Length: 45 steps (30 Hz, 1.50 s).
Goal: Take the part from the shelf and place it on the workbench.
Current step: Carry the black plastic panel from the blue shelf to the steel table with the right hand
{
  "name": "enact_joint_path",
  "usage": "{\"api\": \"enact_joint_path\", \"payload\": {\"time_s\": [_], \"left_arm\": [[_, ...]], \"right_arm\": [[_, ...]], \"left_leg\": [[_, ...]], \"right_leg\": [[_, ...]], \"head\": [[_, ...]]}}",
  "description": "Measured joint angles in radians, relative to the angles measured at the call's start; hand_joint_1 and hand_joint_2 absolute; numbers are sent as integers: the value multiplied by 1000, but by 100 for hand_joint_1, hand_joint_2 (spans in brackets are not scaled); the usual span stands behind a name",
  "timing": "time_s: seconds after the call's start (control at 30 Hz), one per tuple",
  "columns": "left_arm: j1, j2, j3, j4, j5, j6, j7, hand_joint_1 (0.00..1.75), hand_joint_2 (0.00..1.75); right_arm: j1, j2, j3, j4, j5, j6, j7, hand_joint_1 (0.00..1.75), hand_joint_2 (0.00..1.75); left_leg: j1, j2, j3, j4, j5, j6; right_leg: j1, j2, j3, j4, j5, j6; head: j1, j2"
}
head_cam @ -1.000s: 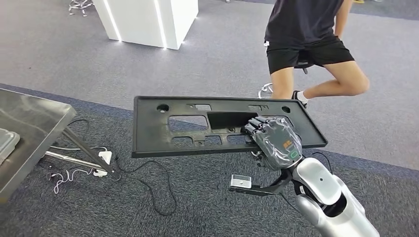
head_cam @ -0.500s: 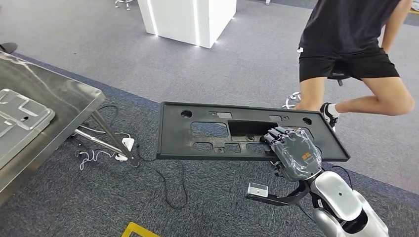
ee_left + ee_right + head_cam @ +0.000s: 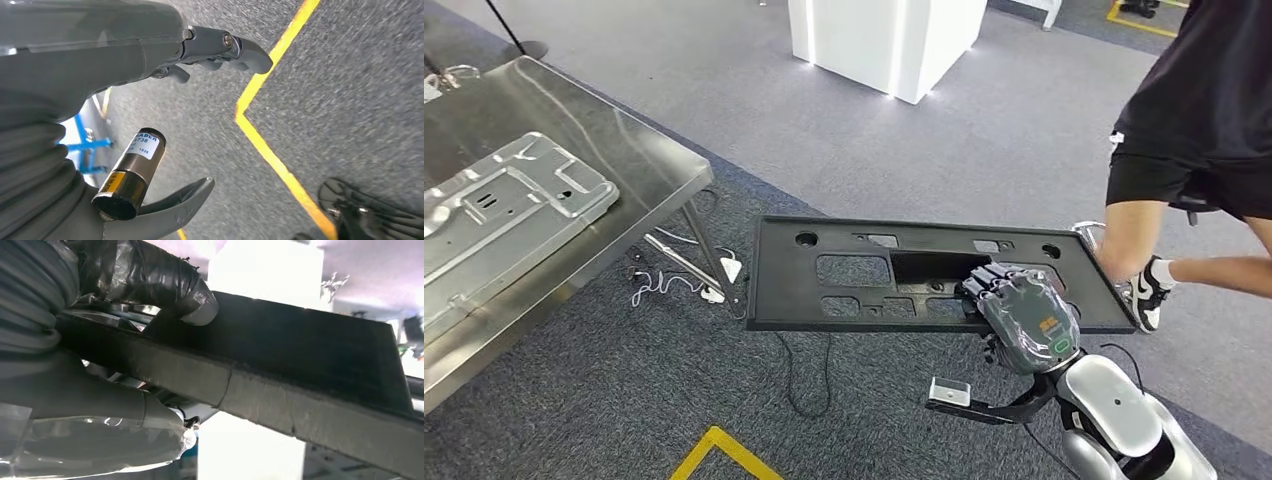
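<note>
The right hand grips the black part by its near long edge, fingers curled over the top face and thumb beneath, as the right wrist view confirms. The part hangs flat in the air above the carpet, well off any surface. Over the last second the whole head view has swung, so the camera has turned rather than the things. The steel counter now reaches much further into the picture from the left, with a silver stamped panel lying on it. The part's left end now sits just beside the counter's near corner, so the carry looks well along, with the set-down not yet begun.

The left hand hangs over the floor with fingers apart and nothing held. The counter's far end is cut off. A person stands near the part's right end, only partly in frame.
</note>
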Motion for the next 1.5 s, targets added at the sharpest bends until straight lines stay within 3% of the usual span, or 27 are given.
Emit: {"api": "enact_joint_path", "payload": {"time_s": [0.03,0.07,0.13,0.2,0.27,0.3,0.33,0.4,0.43,0.5,0.53,0.57,0.63,0.7,0.8,0.87,0.93,0.97,1.0,1.03,1.1,1.17,1.23,1.3,1.37,1.43,1.5], "left_arm": [[1,0,0,0,-5,-3,-1,0,175],[1,0,0,0,-9,-6,-1,0,175],[1,0,0,0,-17,-10,-1,0,175],[0,1,0,-1,-22,-15,-2,0,175],[3,3,0,-2,-25,-18,-3,0,175],[6,3,0,-3,-25,-20,-3,0,175],[6,3,0,-3,-26,-21,-3,0,175],[3,4,0,-4,-27,-23,-5,0,175],[1,5,0,-5,-27,-26,-7,0,175],[1,4,0,-11,-26,-41,-15,0,175],[2,2,0,-19,-27,-55,-21,0,175],[4,-1,0,-31,-28,-75,-27,0,175],[6,-13,0,-69,-34,-127,-43,0,175],[5,-33,0,-124,-36,-190,-57,0,175],[6,-72,0,-222,-34,-281,-57,0,175],[9,-96,0,-276,-32,-317,-45,0,175],[8,-113,0,-314,-25,-333,-32,0,175],[7,-120,0,-328,-21,-338,-28,0,175],[6,-126,0,-341,-18,-341,-24,0,175],[6,-130,0,-351,-15,-345,-21,0,175],[7,-134,0,-364,-11,-349,-16,0,175],[7,-134,0,-369,-17,-345,-16,0,175],[7,-131,0,-370,-28,-339,-18,0,175],[11,-126,0,-369,-35,-338,-21,0,175],[15,-122,1,-368,-38,-337,-22,0,175],[13,-116,1,-367,-39,-336,-23,0,175],[10,-112,0,-367,-40,-336,-24,0,175]], "right_arm": [[5,-3,-3,0,0,4,1,175,175],[7,-6,-8,0,0,9,1,175,175],[6,-11,-17,-1,-2,26,1,175,175],[4,-18,-25,-2,-4,44,1,175,175],[0,-23,-31,-4,-5,54,1,175,175],[-2,-23,-33,-5,-5,56,1,175,175],[-5,-23,-35,-6,-6,58,1,175,175],[-8,-25,-38,-8,-8,63,2,175,175],[-9,-27,-39,-8,-11,70,3,175,175],[-19,-32,-40,-8,-30,99,7,175,175],[-32,-36,-40,-8,-46,121,10,175,175],[-53,-41,-40,-6,-65,146,12,175,175],[-122,-52,-40,7,-109,196,14,175,175],[-216,-56,-39,32,-149,241,11,175,175],[-354,-55,-30,69,-189,294,10,175,175],[-426,-50,-13,85,-202,312,14,175,175],[-469,-45,12,97,-208,318,21,175,175],[-481,-43,26,103,-213,320,26,175,175],[-489,-39,40,110,-220,322,31,175,175],[-495,-34,55,116,-227,323,37,175,175],[-514,-16,81,126,-236,326,46,175,175],[-538,7,108,138,-228,330,57,175,175],[-560,32,135,153,-215,334,67,175,175],[-580,61,158,165,-208,336,74,175,175],[-599,86,175,175,-204,337,78,175,175],[-612,102,187,183,-202,337,80,175,175],[-619,113,200,193,-202,337,81,175,175]], "left_leg": [[0,-15,1,3,-1,-2],[1,-30,1,7,-4,-4],[3,-58,-6,24,-12,-13],[6,-84,-23,36,-16,-26],[9,-109,-35,35,-12,-38],[7,-100,-38,40,-14,-44],[6,-74,-46,58,-25,-49],[5,1,-93,153,-79,-58],[8,24,-127,220,-110,-62],[13,39,-175,307,-134,-68],[15,42,-171,298,-118,-69],[16,49,-148,250,-86,-68],[11,86,-77,111,-25,-61],[3,110,-45,39,-5,-48],[-1,79,-43,28,-1,-27],[3,58,-32,15,7,-13],[6,36,-30,13,11,-5],[6,21,-30,14,11,-3],[6,5,-30,16,10,-3],[6,-12,-30,19,8,-4],[7,-45,-29,29,1,-9],[8,-73,-36,43,-7,-18],[12,-97,-48,49,-7,-32],[16,-114,-56,46,-5,-45],[12,-66,-74,80,-26,-57],[11,10,-128,187,-79,-68],[16,37,-189,295,-115,-75]], "right_leg": [[-1,2,3,-17,24,1],[-2,8,23,-69,62,2],[-9,60,77,-199,121,4],[-11,101,99,-256,132,3],[-10,82,100,-259,132,-5],[-12,68,103,-264,133,-11],[-13,52,107,-269,135,-19],[-11,16,114,-276,135,-30],[-8,-2,115,-276,133,-34],[-5,-36,116,-276,130,-35],[-4,-51,117,-276,128,-34],[-4,-64,118,-276,126,-33],[0,-86,124,-275,122,-27],[4,-101,127,-274,119,-17],[3,-116,134,-275,114,3],[-1,-74,119,-231,84,10],[-2,-20,58,-110,27,10],[-2,-8,22,-46,6,11],[-2,-2,-5,-4,2,12],[-2,0,-17,2,19,12],[-6,17,12,-100,99,11],[-13,63,55,-211,147,10],[-11,87,70,-244,143,7],[-11,63,75,-254,143,-4],[-15,33,87,-265,144,-19],[-11,2,97,-272,140,-30],[-7,-31,102,-272,135,-32]], "head": [[0,0],[0,0],[0,0],[1,0],[1,0],[1,0],[-2,0],[-6,0],[-7,0],[-8,0],[-8,0],[-8,0],[-8,0],[-7,0],[-6,0],[-6,0],[-5,0],[-5,0],[-5,0],[-5,0],[-5,0],[-5,0],[-4,0],[-4,0],[-9,0],[-15,0],[-15,0]]}}
